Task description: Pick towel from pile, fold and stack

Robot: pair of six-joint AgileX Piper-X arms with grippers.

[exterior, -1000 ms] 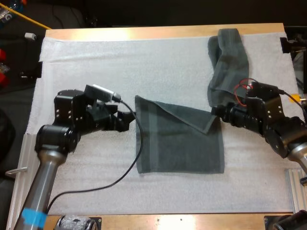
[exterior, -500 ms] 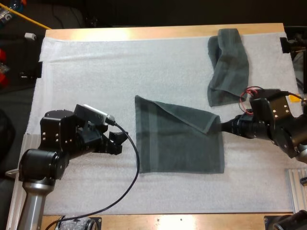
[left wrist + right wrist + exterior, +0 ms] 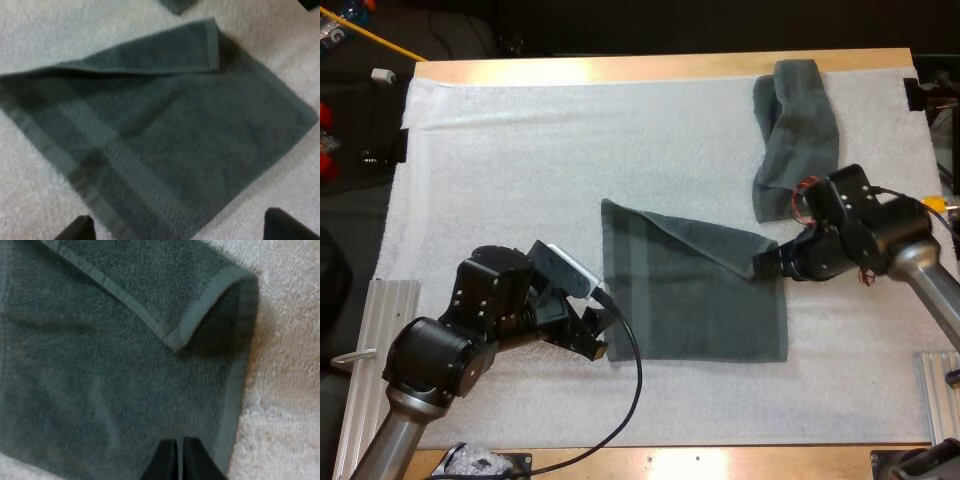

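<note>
The left gripper hangs nearest, high over the mat just off the near left corner of the towel. Its fingers stand wide apart and hold nothing. In the left wrist view both tips sit clear of the cloth, with the towel's near left corner between and ahead of them.

The towel lies flat in the middle of the mat, a little toward the right side, a dark grey-green rectangle with a woven band along its left edge. Its far right corner is turned over onto the cloth, so the far edge runs as a slant from the far left corner down to a hemmed point near the right edge.

The right gripper is at that turned-over point, reaching in from the right edge of the mat. Its fingers are closed together, tip against tip, with no cloth seen between them. They sit over the towel just inside its right hem, near the tip of the flap — whether they press on the cloth I cannot tell.

Farther back, the crumpled towel lies at the mat's far right corner. It is a long bunched strip running from the far edge toward the right arm, apart from the flat towel. Beyond it the wooden table shows along the far edge.
</note>
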